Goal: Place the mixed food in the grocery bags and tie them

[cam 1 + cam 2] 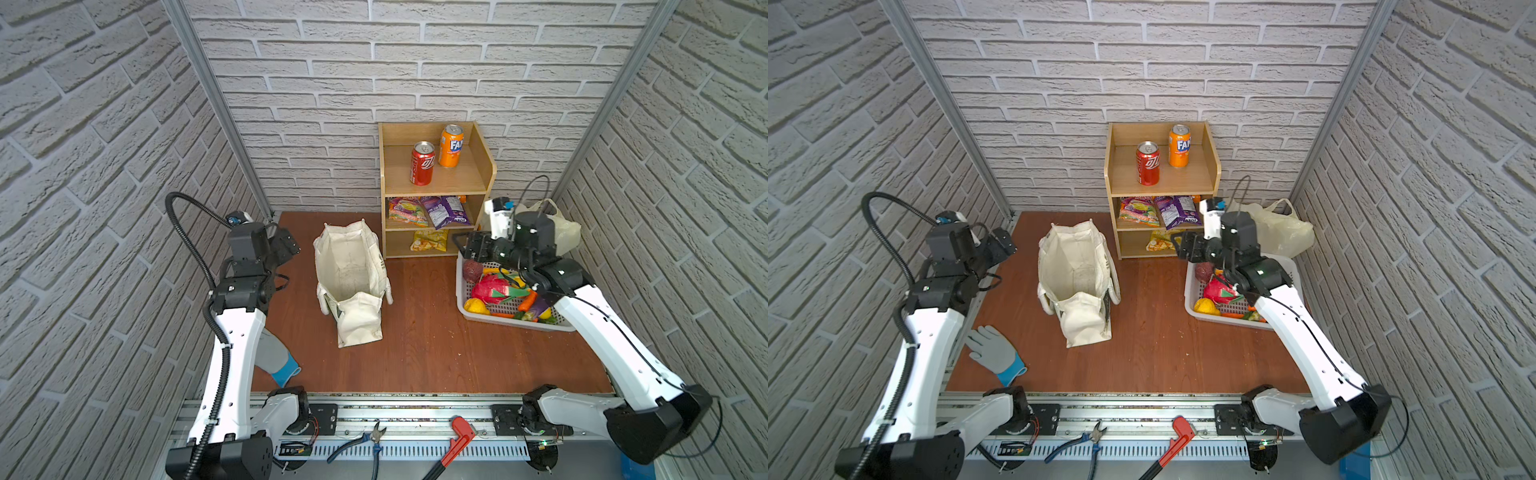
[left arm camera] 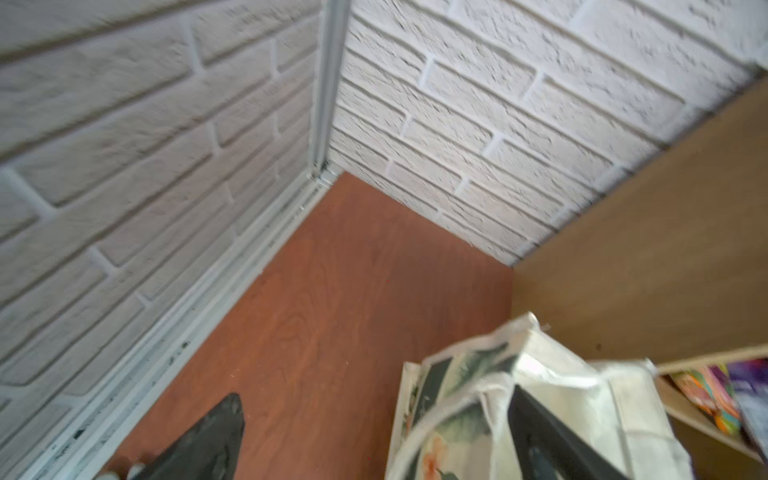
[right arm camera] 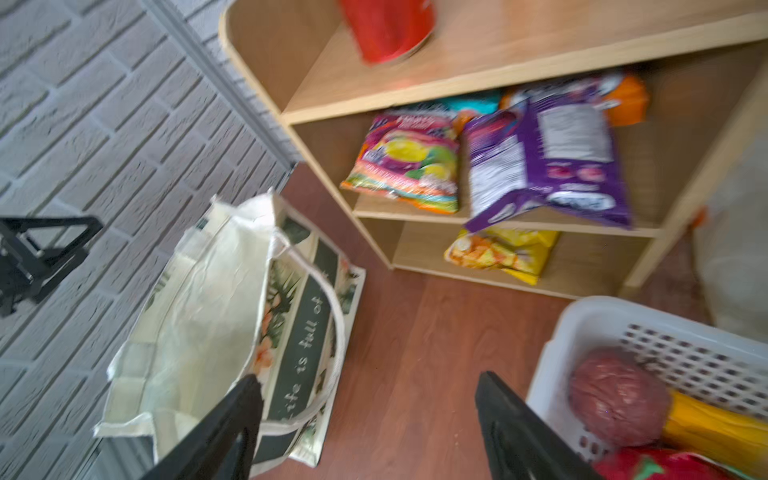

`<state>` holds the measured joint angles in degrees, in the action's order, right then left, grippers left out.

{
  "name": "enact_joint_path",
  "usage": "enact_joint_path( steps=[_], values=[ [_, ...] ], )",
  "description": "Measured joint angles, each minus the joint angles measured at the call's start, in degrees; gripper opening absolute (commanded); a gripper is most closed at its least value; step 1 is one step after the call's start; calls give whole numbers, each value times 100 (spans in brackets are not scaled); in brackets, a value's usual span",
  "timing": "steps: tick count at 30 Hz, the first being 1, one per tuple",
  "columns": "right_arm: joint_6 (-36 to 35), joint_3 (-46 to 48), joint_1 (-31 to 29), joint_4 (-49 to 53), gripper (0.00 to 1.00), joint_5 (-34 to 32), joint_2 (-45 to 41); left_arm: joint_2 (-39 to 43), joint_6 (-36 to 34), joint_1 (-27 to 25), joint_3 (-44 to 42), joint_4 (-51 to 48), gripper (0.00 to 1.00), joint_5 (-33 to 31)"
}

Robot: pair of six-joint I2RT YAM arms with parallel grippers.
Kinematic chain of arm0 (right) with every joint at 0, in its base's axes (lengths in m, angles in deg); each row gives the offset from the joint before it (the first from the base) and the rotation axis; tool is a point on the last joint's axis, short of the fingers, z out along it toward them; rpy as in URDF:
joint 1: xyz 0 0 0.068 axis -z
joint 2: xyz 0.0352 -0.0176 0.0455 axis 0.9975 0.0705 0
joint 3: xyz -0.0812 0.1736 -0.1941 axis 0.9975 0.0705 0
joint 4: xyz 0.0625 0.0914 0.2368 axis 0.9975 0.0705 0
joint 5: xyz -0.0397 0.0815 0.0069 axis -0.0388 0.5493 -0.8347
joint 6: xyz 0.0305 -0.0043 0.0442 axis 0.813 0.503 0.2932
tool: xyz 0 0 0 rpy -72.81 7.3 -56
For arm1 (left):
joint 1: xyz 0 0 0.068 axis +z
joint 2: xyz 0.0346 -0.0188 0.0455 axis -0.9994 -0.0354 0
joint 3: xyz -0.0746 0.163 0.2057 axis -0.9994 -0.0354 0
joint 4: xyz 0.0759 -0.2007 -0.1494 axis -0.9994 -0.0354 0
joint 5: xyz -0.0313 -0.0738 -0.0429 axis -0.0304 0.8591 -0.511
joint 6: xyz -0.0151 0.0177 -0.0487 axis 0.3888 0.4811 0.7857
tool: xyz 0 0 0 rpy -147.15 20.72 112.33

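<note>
Both stand released and empty: the right tool (image 3: 370, 380) over a corner of the white basket (image 1: 511, 322), the left tool (image 2: 374, 395) beside the canvas tote (image 1: 351, 270) (mid-tabletop, mouth up). The toy produce (image 1: 492, 289) lies heaped in the basket; a pinch there may catch two pieces or the rim.

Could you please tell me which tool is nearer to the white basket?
Right. The right tool hovers by the white basket's back corner; the left tool hovers left of the tote.

left arm (image 1: 243, 332): white shells, black joints | ribbed hose (image 1: 179, 229): black, zip-tied alongside left arm | right arm (image 1: 598, 336): white shells, black joints | fingers (image 3: 224, 432): matte black, tapered
</note>
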<state>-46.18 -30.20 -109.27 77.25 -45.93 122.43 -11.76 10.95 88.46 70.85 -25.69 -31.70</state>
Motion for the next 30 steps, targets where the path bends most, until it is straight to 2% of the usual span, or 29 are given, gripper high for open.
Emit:
enact_joint_path(
  steps=[4,8,16,19,20,22,24,26,27,28,30],
  values=[
    [-4,-813,-675,317,81,-37,931,-411,-90,-678,234,-494,98,9],
    [-24,-1495,-1165,570,81,-160,1853,-640,-177,-1215,262,-911,98,-249],
    [-127,-2371,-1727,942,81,-317,3073,-579,-225,-1338,131,-1036,98,-592],
    [-160,-2699,-1834,1025,78,-339,3427,-584,-260,-1338,68,-1025,97,-595],
    [-170,-2837,-1849,1051,75,-358,3550,-597,-262,-1338,55,-1016,94,-588],
    [-181,-3027,-1856,1078,59,-382,3746,-634,-278,-1338,26,-973,83,-560],
    [-216,-3211,-1856,1167,36,-391,3910,-660,-310,-1338,-59,-857,65,-457],
    [-214,-3270,-1853,1207,19,-382,3978,-669,-354,-1338,-146,-761,46,-328],
    [-214,-3270,-1853,1261,13,-380,3978,-669,-356,-1338,-199,-688,34,-238],
    [-229,-3270,-1853,1294,8,-372,3976,-669,-369,-1338,-234,-651,26,-168],
    [-247,-3254,-1849,1329,6,-363,3930,-669,-367,-1338,-284,-579,5,17]
  ],
)
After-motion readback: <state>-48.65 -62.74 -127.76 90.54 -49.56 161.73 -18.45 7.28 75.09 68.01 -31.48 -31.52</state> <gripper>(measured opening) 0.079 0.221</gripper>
